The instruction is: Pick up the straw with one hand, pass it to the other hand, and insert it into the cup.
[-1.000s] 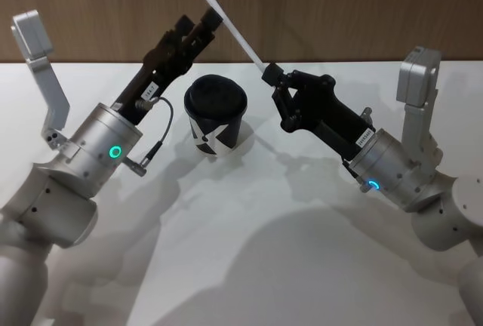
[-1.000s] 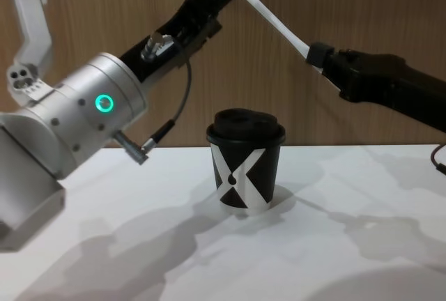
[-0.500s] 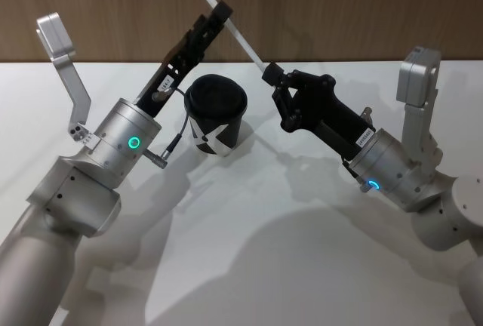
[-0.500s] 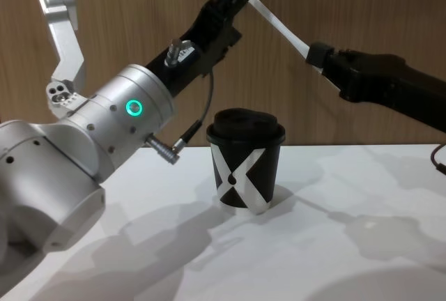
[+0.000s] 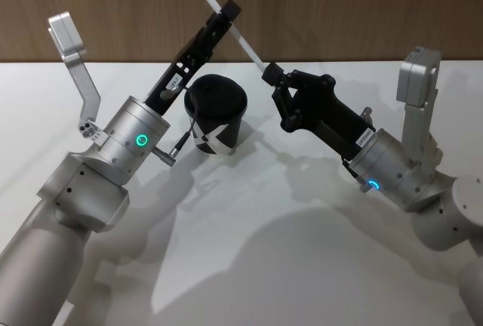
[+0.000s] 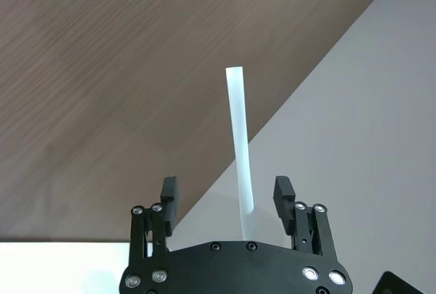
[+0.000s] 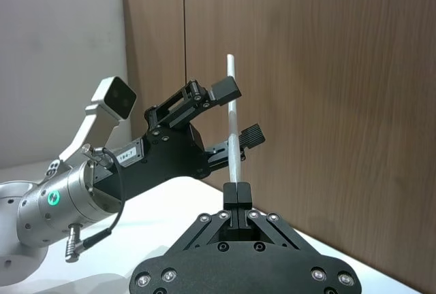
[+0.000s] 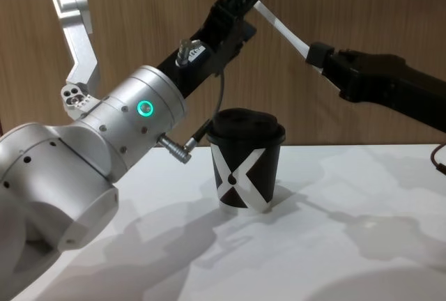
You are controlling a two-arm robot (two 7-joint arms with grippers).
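Straddling the straw (image 5: 245, 44) high above the bench's far edge, the left end effector (image 6: 227, 190) stands wide open. There is a finger on each side, and the left wrist view shows a clear gap between the straw and both.

The cup (image 5: 216, 115) sits lidded on the bench (image 5: 249, 250), near the far edge and about midway between its left and right edges, below the two arms.

Right of it, the right end effector (image 5: 270, 74) is pinched tight on the straw's lower end. It holds the straw slanted, its free end rising toward the far left corner.

The straw looks very light, thin-walled and smooth. It is probably stiff enough to keep straight but easy to crush or let slide. My judgement is that the left fingers should close gently about where they now stand, on the upper half. That leaves the lower part free to go into the lid, and the right end effector should let go only once that hold is firm.
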